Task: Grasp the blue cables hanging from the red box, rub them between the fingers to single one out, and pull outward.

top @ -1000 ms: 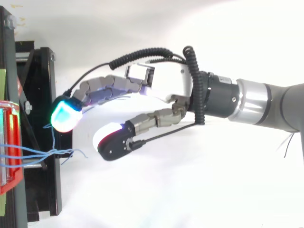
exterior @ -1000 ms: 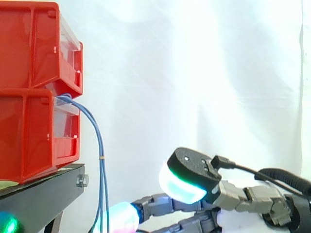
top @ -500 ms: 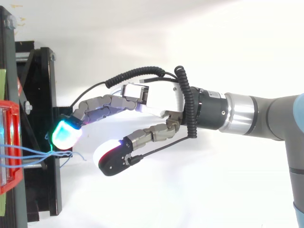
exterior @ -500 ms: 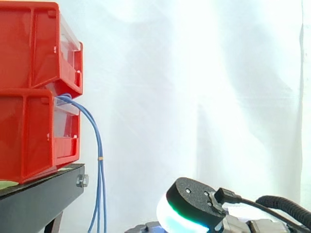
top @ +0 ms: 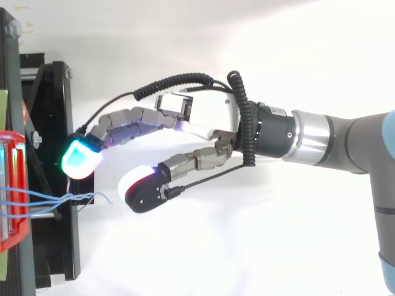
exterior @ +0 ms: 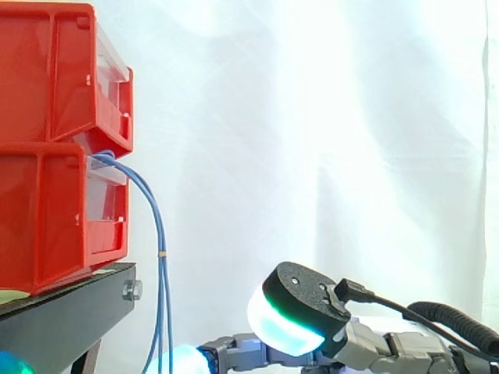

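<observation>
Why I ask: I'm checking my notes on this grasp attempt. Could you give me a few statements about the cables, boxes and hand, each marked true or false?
1. The blue cables come out of the lower red box and hang down in front of it. True.
2. The fingers are pinched shut on the cables. False: the hand is open, and the cable ends lie free beside it.
3. That box rests on a black stand. True.
4. The hand hovers higher than the box. False: in the side view it sits low, about level with the stand.
</observation>
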{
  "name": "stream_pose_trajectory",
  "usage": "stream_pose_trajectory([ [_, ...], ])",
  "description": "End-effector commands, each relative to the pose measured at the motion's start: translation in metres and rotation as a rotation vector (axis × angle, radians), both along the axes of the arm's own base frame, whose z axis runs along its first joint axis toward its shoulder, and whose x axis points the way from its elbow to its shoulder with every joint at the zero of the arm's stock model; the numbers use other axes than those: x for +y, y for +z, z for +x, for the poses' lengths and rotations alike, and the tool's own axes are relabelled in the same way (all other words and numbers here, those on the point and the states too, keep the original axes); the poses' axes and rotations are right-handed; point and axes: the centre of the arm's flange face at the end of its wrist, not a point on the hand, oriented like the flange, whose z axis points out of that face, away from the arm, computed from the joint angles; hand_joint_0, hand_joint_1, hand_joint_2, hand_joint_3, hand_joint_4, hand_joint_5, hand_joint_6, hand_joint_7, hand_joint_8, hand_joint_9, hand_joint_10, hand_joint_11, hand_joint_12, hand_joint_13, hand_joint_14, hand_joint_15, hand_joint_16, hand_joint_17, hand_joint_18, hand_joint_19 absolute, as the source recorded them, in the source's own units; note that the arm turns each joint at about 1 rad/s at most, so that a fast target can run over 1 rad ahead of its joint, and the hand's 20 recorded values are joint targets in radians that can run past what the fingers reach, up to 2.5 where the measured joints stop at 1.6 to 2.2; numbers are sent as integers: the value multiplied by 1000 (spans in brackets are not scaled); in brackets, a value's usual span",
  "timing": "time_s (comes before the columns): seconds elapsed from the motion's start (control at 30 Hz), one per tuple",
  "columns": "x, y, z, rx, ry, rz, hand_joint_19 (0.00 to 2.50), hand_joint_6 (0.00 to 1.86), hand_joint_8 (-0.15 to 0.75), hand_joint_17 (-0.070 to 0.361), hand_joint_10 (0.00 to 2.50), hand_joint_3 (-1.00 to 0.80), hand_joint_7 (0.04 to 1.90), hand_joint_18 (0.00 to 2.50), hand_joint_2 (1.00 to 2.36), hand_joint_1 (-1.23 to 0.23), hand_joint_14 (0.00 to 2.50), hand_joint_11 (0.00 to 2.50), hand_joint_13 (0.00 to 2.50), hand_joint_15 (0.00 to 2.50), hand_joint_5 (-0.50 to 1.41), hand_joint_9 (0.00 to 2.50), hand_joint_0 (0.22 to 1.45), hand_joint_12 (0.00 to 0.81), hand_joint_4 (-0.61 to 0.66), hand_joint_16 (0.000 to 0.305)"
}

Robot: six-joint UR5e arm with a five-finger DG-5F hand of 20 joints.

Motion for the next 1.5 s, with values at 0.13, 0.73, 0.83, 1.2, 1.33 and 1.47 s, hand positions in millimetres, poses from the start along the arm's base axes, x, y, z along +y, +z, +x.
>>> stream_pose_trajectory([
  [0.13, -14, 11, 7, -35, -21, -18, 407, 502, 255, 102, 0, -500, 701, 422, 1000, -551, 5, 73, 400, 138, -194, 566, 524, 333, 198, 45],
  [0.73, 13, -6, 20, -53, 11, -25, 419, 502, 257, 102, 3, -500, 704, 442, 1000, -551, 6, 94, 425, 151, -192, 603, 525, 334, 203, 45],
  [0.83, 18, -3, 22, -70, 15, -22, 420, 502, 258, 101, 3, -500, 702, 450, 1000, -550, 6, 96, 441, 155, -190, 610, 526, 333, 204, 45],
  [1.2, 22, 10, 30, -175, 14, -23, 430, 502, 263, 100, 5, -500, 713, 486, 1000, -548, 6, 116, 492, 175, -184, 661, 531, 332, 208, 44],
  [1.33, 22, 13, 31, -191, 12, -29, 439, 502, 270, 99, 5, -500, 743, 502, 1000, -549, 8, 151, 523, 193, -173, 715, 534, 329, 219, 44],
  [1.47, 23, 13, 31, -191, 16, -29, 437, 502, 271, 98, 7, -500, 767, 516, 1000, -552, 8, 189, 546, 196, -163, 772, 539, 329, 230, 44],
])
